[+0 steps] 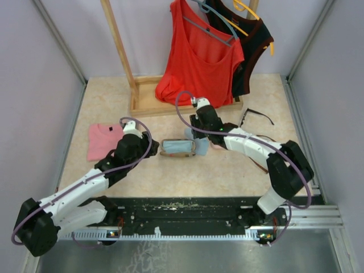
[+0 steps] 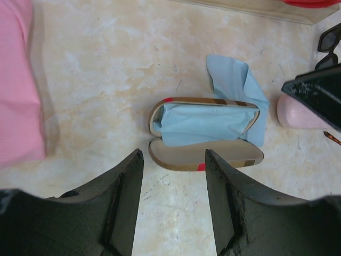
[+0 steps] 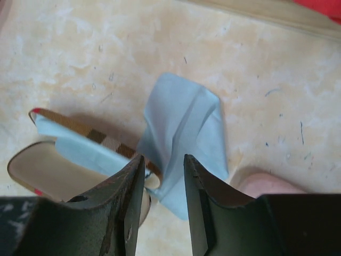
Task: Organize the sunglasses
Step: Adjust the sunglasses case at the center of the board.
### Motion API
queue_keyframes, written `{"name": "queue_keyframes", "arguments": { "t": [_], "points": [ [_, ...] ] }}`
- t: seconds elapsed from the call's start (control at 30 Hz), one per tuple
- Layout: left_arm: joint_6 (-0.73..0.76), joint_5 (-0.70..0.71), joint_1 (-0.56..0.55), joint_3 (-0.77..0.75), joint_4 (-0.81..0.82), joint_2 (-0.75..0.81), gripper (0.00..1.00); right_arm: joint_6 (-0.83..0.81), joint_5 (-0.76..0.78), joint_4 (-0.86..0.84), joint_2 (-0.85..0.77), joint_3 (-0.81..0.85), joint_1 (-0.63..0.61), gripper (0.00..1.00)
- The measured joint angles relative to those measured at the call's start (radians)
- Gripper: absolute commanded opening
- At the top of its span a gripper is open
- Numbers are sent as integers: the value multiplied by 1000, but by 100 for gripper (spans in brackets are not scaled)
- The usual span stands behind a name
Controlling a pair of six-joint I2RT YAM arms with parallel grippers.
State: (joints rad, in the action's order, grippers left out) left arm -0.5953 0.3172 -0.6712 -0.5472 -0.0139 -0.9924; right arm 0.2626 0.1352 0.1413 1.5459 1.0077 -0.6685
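The black-framed sunglasses (image 1: 247,118) lie unfolded at the right rear of the table; a corner of them (image 2: 330,44) shows in the left wrist view. A thin reddish-brown arm tip (image 2: 331,138) pokes out beside the pink case; the rest of that pair is hidden under my right arm. The brown plaid case (image 1: 175,148) (image 2: 202,156) lies open mid-table with a light blue cloth (image 2: 205,121) (image 3: 184,125) spilling out. My left gripper (image 1: 152,145) (image 2: 174,154) is open just short of the case's near edge. My right gripper (image 1: 196,138) (image 3: 163,158) is open over the cloth's loose end.
The pink case (image 2: 293,113) (image 3: 266,185) lies just right of the plaid case, under my right arm. A folded pink cloth (image 1: 104,140) sits at the left. A wooden rack base (image 1: 149,104) with a hanging red top (image 1: 196,57) stands at the back.
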Motion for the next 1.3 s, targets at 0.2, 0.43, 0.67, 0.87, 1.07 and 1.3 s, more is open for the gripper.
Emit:
{"name": "queue_keyframes", "arguments": {
  "t": [0.2,0.43,0.67,0.87,1.07,1.3],
  "points": [
    [-45,14,0,37,-130,114,58,-29,3,26,143,124,4,32],
    [-63,26,0,56,-213,178,58,-55,-11,92,256,182,4,31],
    [-63,35,0,56,-237,182,58,-61,-35,139,271,199,4,30],
    [-62,42,0,56,-252,195,59,-61,-53,147,271,196,0,30],
    [-62,49,0,56,-261,201,59,-56,-55,159,240,163,-14,30],
    [-60,53,0,56,-264,209,59,-34,-53,171,184,97,-55,29]
  ]
}}
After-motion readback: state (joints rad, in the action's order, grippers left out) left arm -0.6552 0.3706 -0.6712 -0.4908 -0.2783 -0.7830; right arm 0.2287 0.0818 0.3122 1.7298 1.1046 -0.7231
